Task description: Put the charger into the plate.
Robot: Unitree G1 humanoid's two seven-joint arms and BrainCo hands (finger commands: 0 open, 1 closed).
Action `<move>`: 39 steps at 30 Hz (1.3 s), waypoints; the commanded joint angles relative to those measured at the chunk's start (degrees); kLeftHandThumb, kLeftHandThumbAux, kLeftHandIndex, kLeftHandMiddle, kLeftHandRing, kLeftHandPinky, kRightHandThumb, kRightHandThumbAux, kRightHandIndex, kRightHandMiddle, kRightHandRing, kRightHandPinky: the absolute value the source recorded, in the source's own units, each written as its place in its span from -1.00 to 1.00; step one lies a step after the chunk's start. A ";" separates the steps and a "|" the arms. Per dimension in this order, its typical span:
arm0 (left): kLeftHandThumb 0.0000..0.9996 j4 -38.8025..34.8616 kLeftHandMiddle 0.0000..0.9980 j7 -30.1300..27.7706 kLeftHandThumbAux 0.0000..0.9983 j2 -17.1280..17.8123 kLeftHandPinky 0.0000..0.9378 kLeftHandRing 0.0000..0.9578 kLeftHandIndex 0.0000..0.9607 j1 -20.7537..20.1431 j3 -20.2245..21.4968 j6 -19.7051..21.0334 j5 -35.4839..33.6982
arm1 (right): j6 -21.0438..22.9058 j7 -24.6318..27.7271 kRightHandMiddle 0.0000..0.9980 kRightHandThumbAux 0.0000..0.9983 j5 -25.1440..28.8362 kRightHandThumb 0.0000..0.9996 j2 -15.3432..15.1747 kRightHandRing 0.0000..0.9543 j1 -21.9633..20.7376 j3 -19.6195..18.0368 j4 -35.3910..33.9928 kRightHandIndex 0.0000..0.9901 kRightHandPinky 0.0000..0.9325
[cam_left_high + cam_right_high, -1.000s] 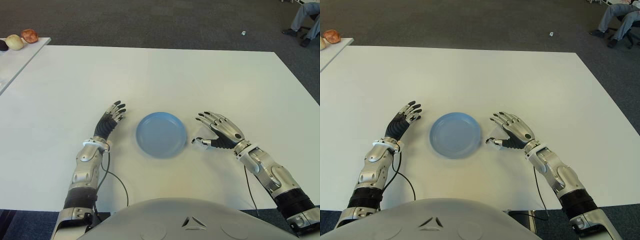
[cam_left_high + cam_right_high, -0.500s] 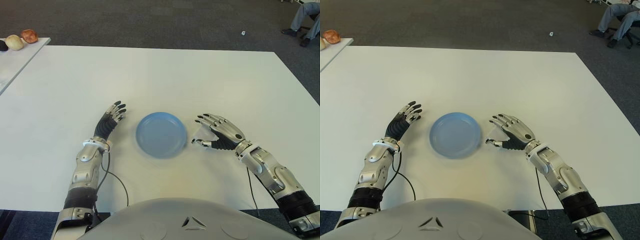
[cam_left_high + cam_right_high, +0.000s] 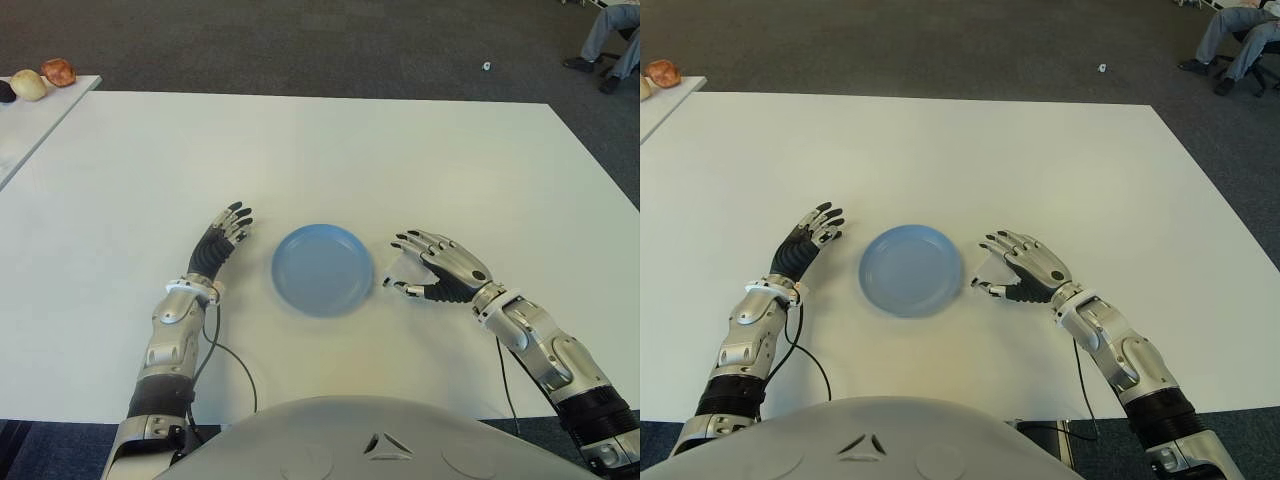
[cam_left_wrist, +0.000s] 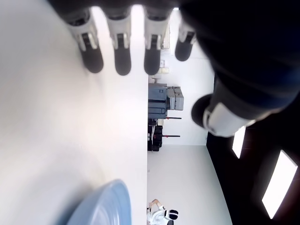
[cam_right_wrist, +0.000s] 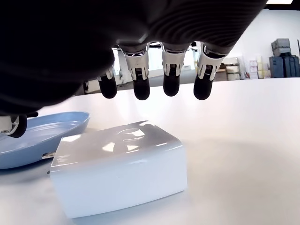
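Blue plate (image 3: 322, 268) holds nothing (charger (image 5: 119, 171) beside it), both hands' fingers released.

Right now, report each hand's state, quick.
Left hand: open, holding nothing, left of the plate.
Right hand: open over the charger, not gripping it.

An office or lab: grey carpet (image 3: 300, 40), white table (image 3: 330, 150).

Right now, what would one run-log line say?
white block charger: on table, beside round blue plate | right hand: open over charger | left hand: open, idle, left of plate
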 commanded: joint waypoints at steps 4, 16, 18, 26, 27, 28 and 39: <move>-1.00 1.37 -0.73 -0.28 0.19 0.06 -0.72 -0.72 -0.83 0.17 -0.06 0.44 0.32 | 0.48 0.27 -1.00 -0.62 -0.13 -0.51 0.44 -1.00 0.92 -0.13 0.37 -1.00 -1.00; -1.00 0.87 -0.72 0.59 0.21 -0.18 -0.69 -0.70 -0.83 0.12 0.02 1.33 0.57 | 0.31 -1.13 -1.00 -0.63 -1.11 -0.47 1.06 -1.00 1.37 0.55 2.07 -1.00 -1.00; -1.00 0.78 -0.71 0.66 0.21 -0.20 -0.70 -0.70 -0.83 0.12 -0.01 1.42 0.61 | 0.24 -1.81 -1.00 -0.62 -1.65 -0.46 1.29 -1.00 1.26 0.88 2.85 -1.00 -1.00; -1.00 0.49 -0.72 0.75 0.20 -0.17 -0.70 -0.71 -0.83 0.12 0.09 1.49 0.61 | -0.13 -5.63 -1.00 -0.58 -3.76 -0.50 2.65 -1.00 -0.06 2.76 7.80 -1.00 -1.00; -1.00 0.47 -0.72 0.75 0.20 -0.17 -0.70 -0.71 -0.83 0.13 0.10 1.49 0.62 | -0.18 -6.11 -1.00 -0.57 -3.93 -0.50 2.75 -1.00 -0.20 2.96 8.32 -1.00 -1.00; -1.00 0.44 -0.72 0.72 0.20 -0.16 -0.70 -0.71 -0.83 0.14 0.10 1.47 0.61 | -0.21 -6.70 -1.00 -0.57 -4.13 -0.50 2.91 -1.00 -0.33 3.14 8.90 -1.00 -1.00; -1.00 -0.44 -0.74 0.51 0.20 0.40 -0.71 -0.72 -0.83 0.33 0.10 1.33 0.90 | -0.02 -12.45 -1.00 -0.57 -5.71 -0.47 4.23 -1.00 -1.17 5.40 13.23 -1.00 -1.00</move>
